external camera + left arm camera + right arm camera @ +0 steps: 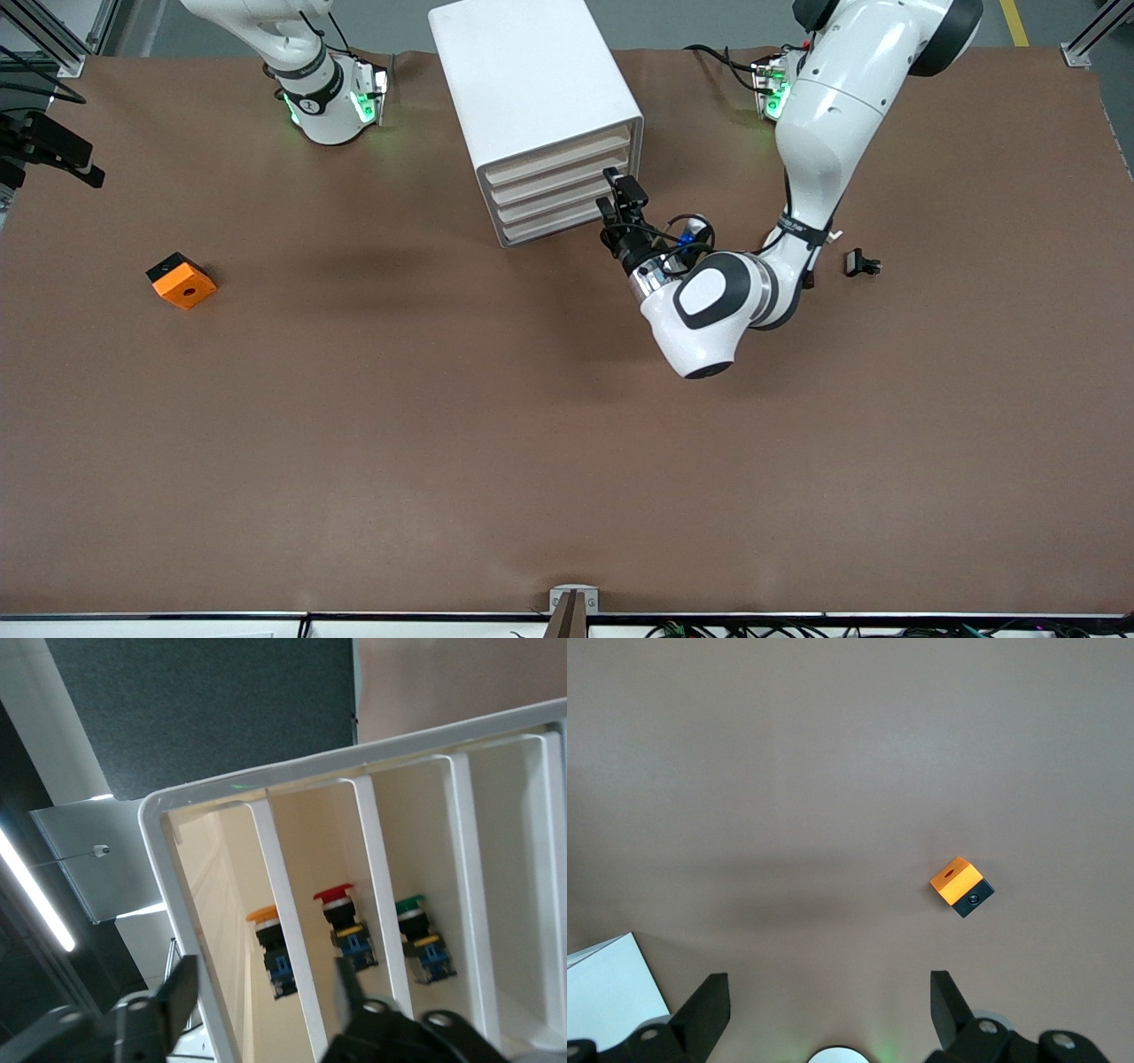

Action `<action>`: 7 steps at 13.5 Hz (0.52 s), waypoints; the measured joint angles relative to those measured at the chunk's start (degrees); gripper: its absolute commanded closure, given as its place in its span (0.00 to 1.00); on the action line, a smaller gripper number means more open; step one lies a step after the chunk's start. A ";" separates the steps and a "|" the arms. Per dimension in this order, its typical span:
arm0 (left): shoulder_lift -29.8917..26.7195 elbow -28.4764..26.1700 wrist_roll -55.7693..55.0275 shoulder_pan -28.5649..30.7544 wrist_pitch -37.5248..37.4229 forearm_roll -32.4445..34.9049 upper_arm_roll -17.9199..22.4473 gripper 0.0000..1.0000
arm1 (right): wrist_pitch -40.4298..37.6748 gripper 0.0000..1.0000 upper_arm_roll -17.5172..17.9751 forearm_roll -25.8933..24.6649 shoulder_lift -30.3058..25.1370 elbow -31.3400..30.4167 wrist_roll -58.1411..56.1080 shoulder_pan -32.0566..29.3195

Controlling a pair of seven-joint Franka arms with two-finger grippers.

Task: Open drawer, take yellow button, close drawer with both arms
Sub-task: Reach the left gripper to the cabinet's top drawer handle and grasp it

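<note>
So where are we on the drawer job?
Nothing finished: the drawer looks shut, with the button seen inside it. In hand: left gripper at the cabinet front, jaws open, gripping nothing. Right gripper waits over the table, jaws open. To do: open, take button, close.

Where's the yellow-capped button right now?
In the left wrist view the button sits inside the cabinet, in a drawer compartment beside a red-capped button; the open left gripper is at the drawer fronts.
</note>
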 measured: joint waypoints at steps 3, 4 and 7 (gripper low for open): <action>0.22 -2.90 -0.01 -0.80 -1.24 0.01 0.02 0.55 | -0.02 0.00 0.00 0.00 0.00 0.00 0.00 0.00; 0.23 -3.91 -0.01 -1.47 -1.82 0.01 0.01 0.55 | -0.02 0.00 0.00 0.00 0.00 0.00 0.00 0.00; 0.23 -5.51 -0.01 -4.13 -2.39 0.01 0.00 0.55 | -0.02 0.00 0.00 0.00 0.00 0.00 0.00 0.00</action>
